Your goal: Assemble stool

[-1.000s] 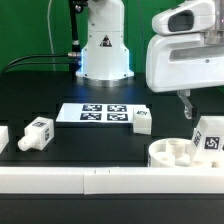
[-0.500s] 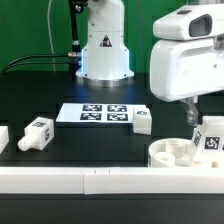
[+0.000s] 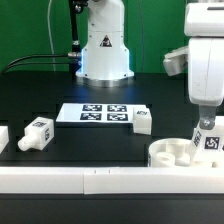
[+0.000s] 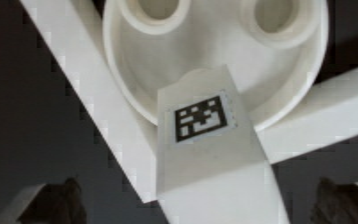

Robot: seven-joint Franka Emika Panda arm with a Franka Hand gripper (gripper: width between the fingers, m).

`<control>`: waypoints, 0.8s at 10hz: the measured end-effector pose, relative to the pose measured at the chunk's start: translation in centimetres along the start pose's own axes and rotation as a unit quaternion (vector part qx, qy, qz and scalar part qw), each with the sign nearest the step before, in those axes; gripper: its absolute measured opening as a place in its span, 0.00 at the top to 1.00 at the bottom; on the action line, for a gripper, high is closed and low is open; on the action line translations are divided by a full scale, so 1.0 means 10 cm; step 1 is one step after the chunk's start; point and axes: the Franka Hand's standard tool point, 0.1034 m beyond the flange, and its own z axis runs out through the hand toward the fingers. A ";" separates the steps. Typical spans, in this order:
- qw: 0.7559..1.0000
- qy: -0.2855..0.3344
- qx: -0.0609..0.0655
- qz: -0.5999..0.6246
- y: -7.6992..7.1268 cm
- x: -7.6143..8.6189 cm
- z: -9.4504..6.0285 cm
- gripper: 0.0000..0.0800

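The white round seat point(image 3: 176, 153) lies at the exterior view's right, against the front rail, with its socket recesses facing up. One chunky tagged leg point(image 3: 211, 139) stands on its right side. My gripper point(image 3: 204, 127) hangs right over that leg. In the wrist view the leg point(image 4: 208, 118) with its tag lies across the seat point(image 4: 202, 40). My gripper point(image 4: 202, 206) is open, with dark fingertips point(image 4: 51, 200) far out on either side of the leg and not touching it. Two more legs point(image 3: 37, 133) point(image 3: 142, 120) lie loose on the black table.
The marker board point(image 3: 98, 113) lies flat at the middle of the table. A long white rail point(image 3: 90, 180) runs along the front edge. Another white part point(image 3: 2, 137) shows at the left edge. The robot base point(image 3: 103, 45) stands behind.
The arm has turned the gripper while staying above the leg on the seat. The parts have not moved.
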 end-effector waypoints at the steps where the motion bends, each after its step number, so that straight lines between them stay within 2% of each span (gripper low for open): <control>1: 0.998 -0.009 -0.002 -0.061 0.01 -0.02 0.04 0.19; 2: 0.990 -0.025 -0.003 -0.141 0.01 -0.01 0.17 0.19; 4: 0.989 -0.029 -0.004 -0.144 0.04 -0.01 0.20 0.19; 6: 0.990 -0.030 -0.003 -0.135 0.04 -0.03 0.22 0.55; 7: 0.994 -0.032 0.002 -0.104 0.02 -0.06 0.22 0.55; 8: 0.998 -0.033 0.000 -0.057 0.02 -0.06 0.22 0.58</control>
